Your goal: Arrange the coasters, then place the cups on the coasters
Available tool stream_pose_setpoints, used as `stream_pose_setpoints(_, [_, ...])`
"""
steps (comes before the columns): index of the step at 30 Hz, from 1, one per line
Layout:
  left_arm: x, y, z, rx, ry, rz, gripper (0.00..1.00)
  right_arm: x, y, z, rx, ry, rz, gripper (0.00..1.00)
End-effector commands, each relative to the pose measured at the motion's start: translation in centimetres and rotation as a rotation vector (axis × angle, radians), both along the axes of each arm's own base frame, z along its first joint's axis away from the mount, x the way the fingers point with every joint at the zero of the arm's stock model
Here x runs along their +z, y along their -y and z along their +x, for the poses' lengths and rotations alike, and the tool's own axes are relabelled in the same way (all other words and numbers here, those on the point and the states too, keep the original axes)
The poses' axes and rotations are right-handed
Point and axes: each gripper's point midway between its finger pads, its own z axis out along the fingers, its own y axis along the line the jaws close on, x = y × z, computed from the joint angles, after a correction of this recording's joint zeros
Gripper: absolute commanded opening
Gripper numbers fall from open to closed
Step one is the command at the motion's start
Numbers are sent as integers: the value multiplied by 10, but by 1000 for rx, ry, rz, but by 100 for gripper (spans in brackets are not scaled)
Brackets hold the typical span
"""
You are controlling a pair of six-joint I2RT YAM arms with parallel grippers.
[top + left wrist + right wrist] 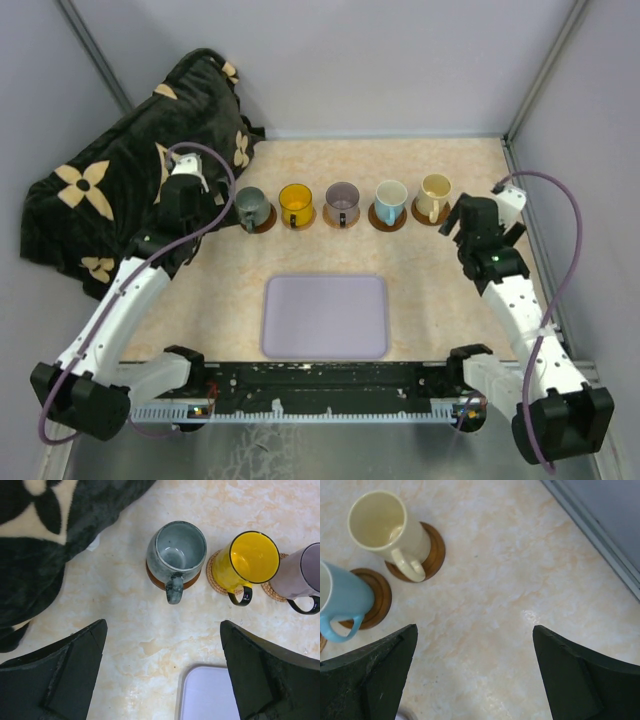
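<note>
Nearest: lavender tray, bare. Logged L gripper wide open, empty, touching nothing; grey-green cup at its 12 o'clock. Same for R gripper: wide, empty, cream cup at 11 o'clock. Far row L→R: grey-green, yellow cup, mauve cup, light blue cup, cream, each upright on one of the coasters.

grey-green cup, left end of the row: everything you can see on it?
The grey-green cup looks like speckled glazed ceramic, paler inside, empty and upright. It has one loop handle, turned toward the tray. It stands on a dark brown coaster at the row's left end, with the yellow cup beside it, apart. Only the coaster touches it.
</note>
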Motion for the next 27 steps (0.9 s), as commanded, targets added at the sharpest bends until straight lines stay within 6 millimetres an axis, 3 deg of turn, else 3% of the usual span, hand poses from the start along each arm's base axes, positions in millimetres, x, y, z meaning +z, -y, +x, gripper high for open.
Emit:
stream_pose_setpoints(1, [10,-22,-18,48,11,61,100,37,23,-7,-69,124,26,99])
stream_pose_setpoints(10, [13,-45,-62,118,7,62,100,60,40,-44,-142,196,5,99])
stream_pose_setpoints(20, [53,-79,-104,249,171,34,100,81,49,-69,-182,283,-1,99])
stream_pose_setpoints(27, [44,-84,-116,260,147,37,100,78,49,-73,-188,279,10,99])
